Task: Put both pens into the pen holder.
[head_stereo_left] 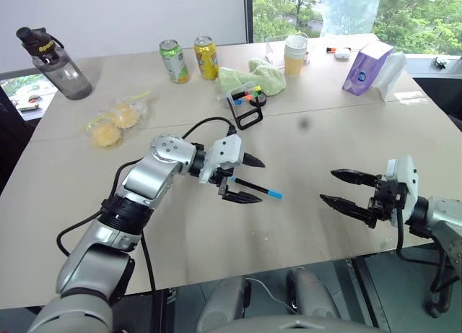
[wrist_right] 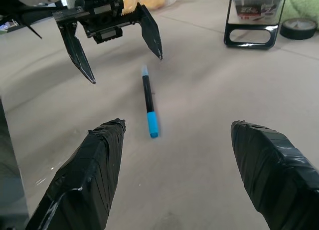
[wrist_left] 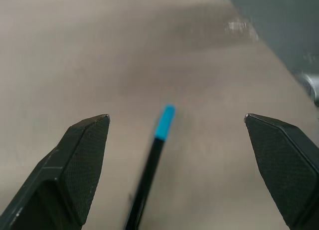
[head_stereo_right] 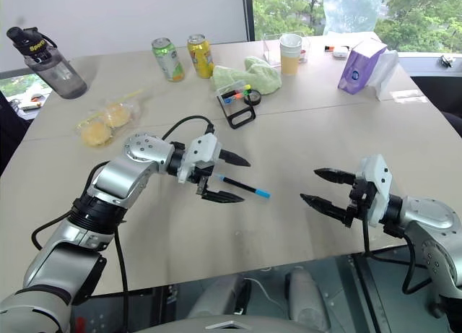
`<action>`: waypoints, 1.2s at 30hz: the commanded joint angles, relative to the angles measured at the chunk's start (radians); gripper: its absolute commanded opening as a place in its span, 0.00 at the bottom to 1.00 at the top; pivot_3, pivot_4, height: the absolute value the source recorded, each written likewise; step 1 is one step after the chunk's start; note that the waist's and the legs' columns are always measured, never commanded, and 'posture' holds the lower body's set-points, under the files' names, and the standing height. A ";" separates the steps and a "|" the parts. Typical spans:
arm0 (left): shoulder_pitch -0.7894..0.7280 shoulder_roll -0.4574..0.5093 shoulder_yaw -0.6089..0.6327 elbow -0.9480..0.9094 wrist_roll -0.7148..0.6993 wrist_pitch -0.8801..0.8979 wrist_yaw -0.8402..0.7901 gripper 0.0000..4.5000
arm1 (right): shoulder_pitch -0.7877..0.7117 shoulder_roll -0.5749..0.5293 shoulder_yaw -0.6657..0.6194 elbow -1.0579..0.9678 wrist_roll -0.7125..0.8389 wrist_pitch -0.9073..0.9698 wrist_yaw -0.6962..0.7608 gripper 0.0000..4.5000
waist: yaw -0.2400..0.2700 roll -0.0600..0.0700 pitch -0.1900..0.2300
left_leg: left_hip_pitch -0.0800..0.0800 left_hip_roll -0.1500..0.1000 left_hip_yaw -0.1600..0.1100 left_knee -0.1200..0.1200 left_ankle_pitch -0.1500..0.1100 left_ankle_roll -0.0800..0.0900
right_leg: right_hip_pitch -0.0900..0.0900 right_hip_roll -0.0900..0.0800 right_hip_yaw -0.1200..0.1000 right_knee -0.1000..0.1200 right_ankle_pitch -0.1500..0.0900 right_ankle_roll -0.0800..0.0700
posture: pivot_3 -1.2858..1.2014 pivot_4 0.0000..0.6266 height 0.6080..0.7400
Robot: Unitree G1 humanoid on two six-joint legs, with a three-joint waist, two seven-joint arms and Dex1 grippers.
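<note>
Blue-ended pen (head_stereo_left: 257, 188) lying flat on table (head_stereo_left: 325, 141), near the front centre, well short of holder (head_stereo_left: 246, 106), which stands further back beside a green cloth (head_stereo_left: 249, 77). Pink-ended pen not identified with certainty. Left gripper (head_stereo_left: 245, 178) spread wide and empty, straddling the pen's near end from the side, one finger on each side of the barrel; no contact evident. Right gripper (head_stereo_left: 341, 188) also parted and empty, aimed across the table toward the pen's blue tip, well apart from it. Risks, as judged: thin barrel flat on a smooth top, so likely to roll or skid clear if fingers close unevenly or strike the table first. Grasp near one end liable to leave the pen drooping and pivoting in the pads, spoiling alignment at the holder. Holder light and already crowded with markers; a slanted insertion could tip it or jam. Both grippers converging on one pen: collision possible.
</note>
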 commanded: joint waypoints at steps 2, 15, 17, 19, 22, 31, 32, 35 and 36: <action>-0.052 0.023 -0.044 0.065 0.089 -0.119 -0.101 0.99 | 0.005 -0.002 -0.033 -0.042 0.010 -0.018 0.001 0.80 | 0.001 0.000 0.000 | 0.000 0.000 0.000 0.000 0.000 0.000 | 0.000 0.000 0.000 0.000 0.000 0.000 | 0.52 0.24 1.00; -0.353 0.000 -0.283 0.368 0.252 -0.299 -0.221 0.99 | -0.024 0.050 -0.013 -0.039 0.019 -0.024 -0.023 0.80 | 0.000 -0.001 0.001 | -0.001 0.000 -0.001 0.001 0.000 0.000 | 0.000 0.001 -0.001 0.000 0.000 0.000 | 0.52 0.24 1.00; -0.397 -0.019 -0.326 0.423 0.293 -0.321 -0.221 0.99 | -0.016 0.056 -0.010 -0.046 0.014 -0.024 -0.028 0.80 | 0.000 -0.002 0.001 | -0.001 0.000 -0.001 0.002 0.000 0.000 | 0.000 0.001 -0.002 0.000 0.000 0.000 | 0.52 0.24 1.00; -0.426 -0.038 -0.351 0.458 0.312 -0.330 -0.221 0.99 | -0.011 0.059 -0.008 -0.050 0.012 -0.026 -0.031 0.80 | 0.000 -0.003 0.002 | -0.001 -0.001 -0.001 0.002 0.000 0.000 | 0.000 0.004 -0.002 0.000 0.000 0.000 | 0.52 0.24 1.00; -0.469 -0.104 -0.376 0.478 0.381 -0.295 -0.221 0.99 | -0.004 0.063 -0.012 -0.056 0.013 -0.026 -0.037 0.80 | -0.001 -0.003 0.002 | -0.001 -0.001 -0.001 0.002 0.000 0.001 | 0.000 0.004 -0.002 0.000 0.000 0.000 | 0.52 0.24 1.00; -0.482 -0.225 -0.393 0.443 0.530 -0.158 -0.217 0.99 | 0.053 0.026 -0.052 -0.070 -0.001 -0.036 -0.018 0.80 | 0.002 -0.003 0.002 | -0.001 -0.001 -0.001 0.002 0.000 0.001 | 0.001 0.004 -0.002 0.000 0.000 0.001 | 0.52 0.24 1.00; -0.475 -0.232 -0.394 0.432 0.539 -0.146 -0.218 0.99 | 0.065 0.012 -0.061 -0.067 -0.002 -0.034 -0.009 0.80 | 0.005 -0.003 0.002 | 0.000 -0.001 -0.001 0.003 0.000 0.001 | 0.002 0.004 -0.003 0.000 0.000 0.001 | 0.52 0.24 1.00; -0.459 -0.245 -0.394 0.409 0.562 -0.123 -0.218 0.99 | 0.105 -0.039 -0.072 -0.053 -0.045 -0.055 0.026 0.80 | 0.008 -0.003 0.002 | 0.002 -0.001 -0.002 0.004 -0.001 0.003 | 0.006 0.004 -0.004 -0.001 -0.001 0.002 | 0.52 0.24 1.00; -0.455 -0.249 -0.394 0.405 0.569 -0.117 -0.218 0.99 | 0.113 -0.046 -0.080 -0.047 -0.048 -0.061 0.033 0.80 | 0.008 -0.003 0.002 | 0.002 -0.001 -0.002 0.004 -0.002 0.003 | 0.007 0.004 -0.005 -0.001 -0.001 0.002 | 0.52 0.24 1.00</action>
